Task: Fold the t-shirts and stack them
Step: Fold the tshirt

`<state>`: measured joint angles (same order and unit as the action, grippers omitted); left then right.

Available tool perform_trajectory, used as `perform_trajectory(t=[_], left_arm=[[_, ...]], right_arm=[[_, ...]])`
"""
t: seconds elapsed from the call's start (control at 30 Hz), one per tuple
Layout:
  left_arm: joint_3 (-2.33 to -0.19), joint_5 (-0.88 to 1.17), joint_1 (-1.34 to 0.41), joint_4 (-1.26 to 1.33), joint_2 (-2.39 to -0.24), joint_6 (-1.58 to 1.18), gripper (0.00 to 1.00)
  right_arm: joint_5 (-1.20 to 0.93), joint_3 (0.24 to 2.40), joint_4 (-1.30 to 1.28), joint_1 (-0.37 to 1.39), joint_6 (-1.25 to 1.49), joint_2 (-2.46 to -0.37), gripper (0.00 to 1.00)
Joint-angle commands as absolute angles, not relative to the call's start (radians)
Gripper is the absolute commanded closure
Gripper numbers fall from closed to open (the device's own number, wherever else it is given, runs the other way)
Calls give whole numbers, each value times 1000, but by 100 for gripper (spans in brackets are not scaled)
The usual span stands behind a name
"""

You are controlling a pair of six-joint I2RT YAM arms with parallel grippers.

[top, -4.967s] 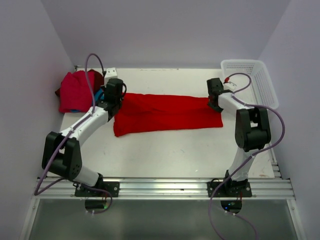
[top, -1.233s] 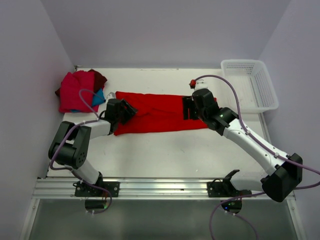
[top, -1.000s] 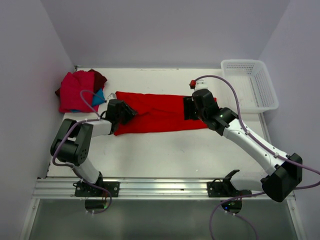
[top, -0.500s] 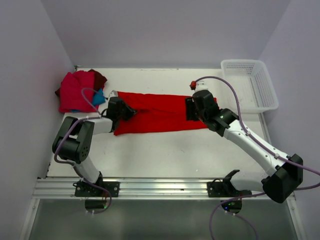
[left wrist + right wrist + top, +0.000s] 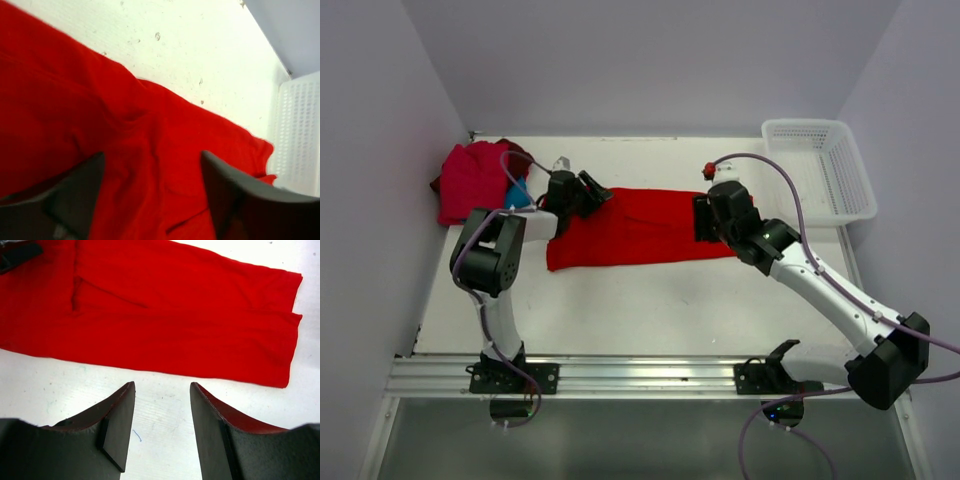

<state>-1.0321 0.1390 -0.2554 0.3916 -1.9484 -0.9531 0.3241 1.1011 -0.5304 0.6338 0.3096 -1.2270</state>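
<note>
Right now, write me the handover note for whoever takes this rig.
Left gripper: jaws open, over the left end of the large red t-shirt.
Right gripper: jaws open, holding nothing, by the shirt's right part.
The shirt lies flat on the table as a long strip; the folded pile sits in the far left corner.
Done: lengthwise fold.
Left: fold it across, then put it on the pile.
</note>
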Motion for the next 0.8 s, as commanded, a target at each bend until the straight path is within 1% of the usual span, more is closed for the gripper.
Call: perform_trajectory(t=[0.0, 0.03, 0.17, 0.23, 0.27, 0.3, 0.33, 0.37, 0.4, 0.43, 0.53, 0.57, 0.7, 0.77], left_arm=[[-1059, 158, -253, 452, -1930, -905, 9], [-1040, 146, -258, 490, -1907, -879, 0], [-925, 109, -270, 535, -1769, -813, 0], [-902, 95, -270, 487, -1714, -801, 0], [-890, 94, -270, 459, -1703, -801, 3], [-884, 103, -268, 431, -1692, -802, 19], [-867, 115, -268, 422, -1684, -804, 33], [-824, 124, -268, 429, -1677, -811, 51], [-798, 142, -268, 458, -1654, -821, 86], [-772, 155, -270, 477, -1643, -833, 100], [-701, 189, -273, 492, -1615, -827, 100], [-683, 190, -273, 486, -1612, -821, 100], [-649, 199, -272, 468, -1598, -798, 100], [-620, 207, -272, 479, -1580, -798, 100]], right_arm=[[354, 1092, -538, 630, 302, -1183, 48], [354, 1092, -538, 630, 304, -1186, 47], [347, 1086, -526, 630, 310, -1203, 46], [348, 1078, -511, 629, 314, -1221, 48], [350, 1075, -503, 630, 316, -1230, 50], [371, 1071, -483, 627, 324, -1238, 54], [383, 1062, -473, 626, 328, -1264, 65], [400, 1060, -465, 623, 334, -1281, 74], [425, 1060, -453, 608, 351, -1301, 99], [429, 1061, -449, 595, 360, -1355, 100], [434, 1086, -428, 520, 399, -1471, 100], [442, 1097, -429, 499, 411, -1565, 100], [552, 1193, -504, 427, 489, -1765, 100], [616, 1241, -538, 408, 520, -1821, 100]])
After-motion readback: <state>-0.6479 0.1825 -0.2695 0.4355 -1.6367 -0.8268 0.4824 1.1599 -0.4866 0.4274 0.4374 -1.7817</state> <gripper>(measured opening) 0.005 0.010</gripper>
